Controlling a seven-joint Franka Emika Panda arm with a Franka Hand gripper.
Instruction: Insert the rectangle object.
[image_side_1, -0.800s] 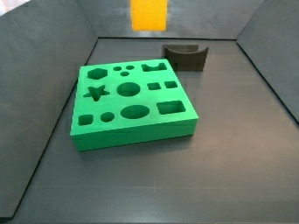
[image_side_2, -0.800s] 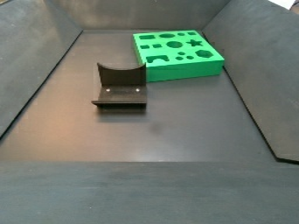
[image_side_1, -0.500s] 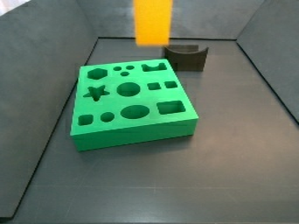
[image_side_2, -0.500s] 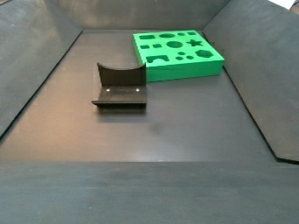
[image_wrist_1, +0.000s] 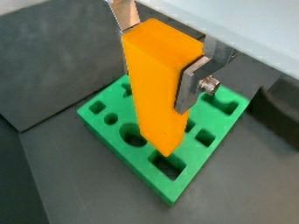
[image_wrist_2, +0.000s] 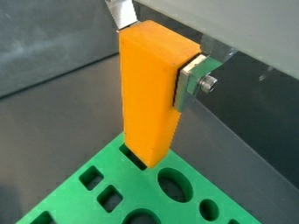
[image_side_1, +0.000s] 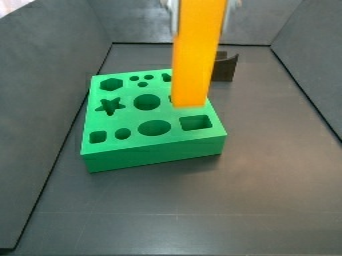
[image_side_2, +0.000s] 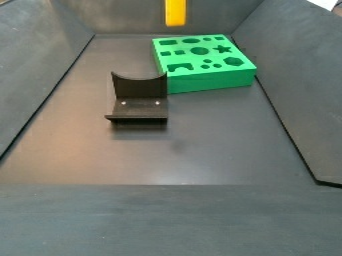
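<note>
Rectangle object held upright in the hand above the green board.

Hand: raised over the board, fingers pointing down, mostly out of view in both side views. Green board: lies flat on the dark table, its top cut with holes of several shapes: star, circles, squares. Fixture: stands on the table close to the board; in a side view it is partly hidden behind the block. Rectangle object: orange-yellow, vertical, clamped at its upper part between silver finger plates; lower end hangs just above the board's top, not yet in any hole, as seen in both wrist views.
</note>
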